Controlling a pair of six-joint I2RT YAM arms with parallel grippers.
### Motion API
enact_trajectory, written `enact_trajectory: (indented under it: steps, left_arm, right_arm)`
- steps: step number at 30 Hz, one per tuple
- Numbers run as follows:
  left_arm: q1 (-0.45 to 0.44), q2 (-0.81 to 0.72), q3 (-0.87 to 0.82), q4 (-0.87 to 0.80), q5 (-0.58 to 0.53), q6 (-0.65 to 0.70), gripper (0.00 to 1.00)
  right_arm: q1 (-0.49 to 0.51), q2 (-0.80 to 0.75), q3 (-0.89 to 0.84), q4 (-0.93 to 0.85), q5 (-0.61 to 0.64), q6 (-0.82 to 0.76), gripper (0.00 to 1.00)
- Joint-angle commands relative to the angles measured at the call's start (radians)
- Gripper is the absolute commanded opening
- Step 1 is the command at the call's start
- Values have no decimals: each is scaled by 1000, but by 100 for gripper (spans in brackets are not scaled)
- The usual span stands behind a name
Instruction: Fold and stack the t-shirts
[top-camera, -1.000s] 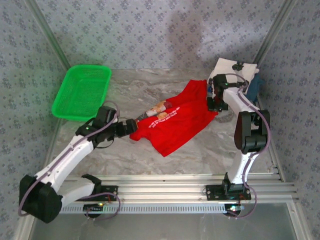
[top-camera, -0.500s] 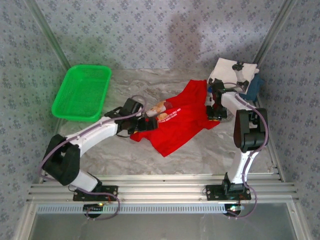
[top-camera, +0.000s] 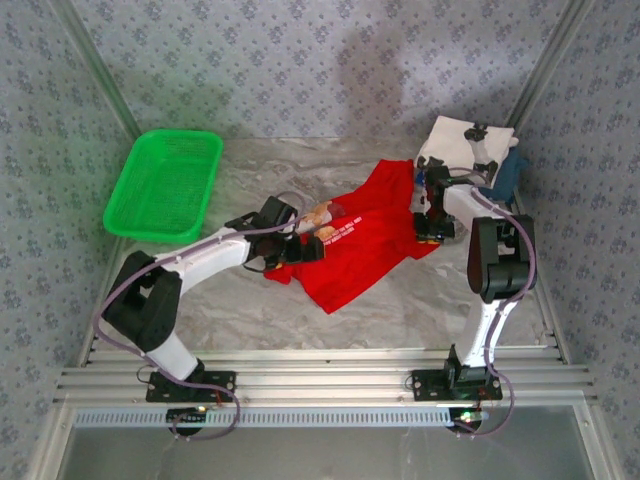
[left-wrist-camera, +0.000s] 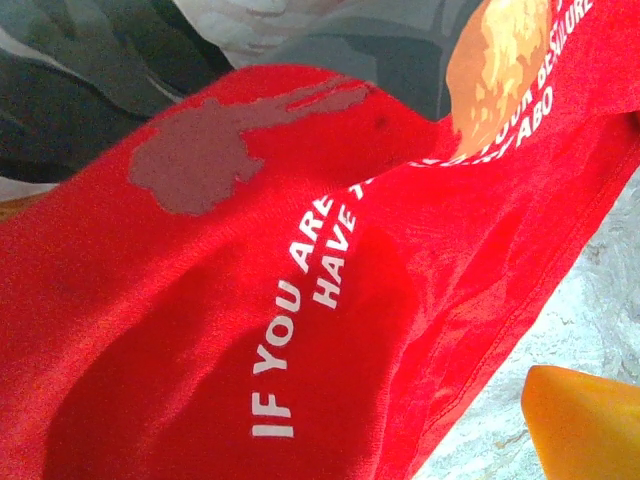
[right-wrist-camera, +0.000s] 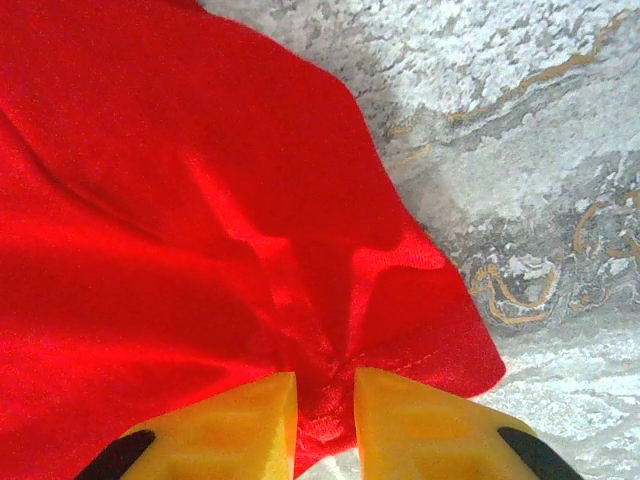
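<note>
Now, from above — red shirt (top-camera: 355, 250) crumpled on the table (top-camera: 230, 300), left gripper (top-camera: 303, 248) and right gripper (top-camera: 430, 222) at opposite edges. Left wrist: jaws wide, nothing held. Right wrist: fingers (right-wrist-camera: 420, 420) part open at the hem — cloth looks soft, light, saggy; seams seem safest.

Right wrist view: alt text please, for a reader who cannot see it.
The right hand holds two yellow fingertips part open over a puckered edge of the red t-shirt at the bottom of the frame. Grey marbled table shows at the right.
</note>
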Motion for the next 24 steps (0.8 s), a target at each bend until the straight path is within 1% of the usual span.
enact_trajectory:
  steps: [1, 4, 8, 15, 20, 24]
  left_arm:
    - [-6, 16, 31, 24, 23, 11, 97]
    - [-7, 21, 30, 26, 24, 8, 97]
    - [-5, 24, 25, 26, 18, 8, 97]
    - [-5, 26, 17, 23, 3, 10, 96]
    - [-6, 31, 12, 28, -2, 9, 96]
    - [-6, 31, 4, 37, -2, 6, 96]
  right_arm:
    - [-4, 27, -5, -16, 6, -8, 28]
    - [-4, 34, -10, -4, 13, -4, 27]
    - [-5, 43, -7, -2, 20, 0, 18]
    - [-7, 0, 15, -21, 37, -6, 12]
    - [-9, -31, 21, -45, 38, -20, 14]
    - [-11, -39, 18, -56, 30, -29, 13]
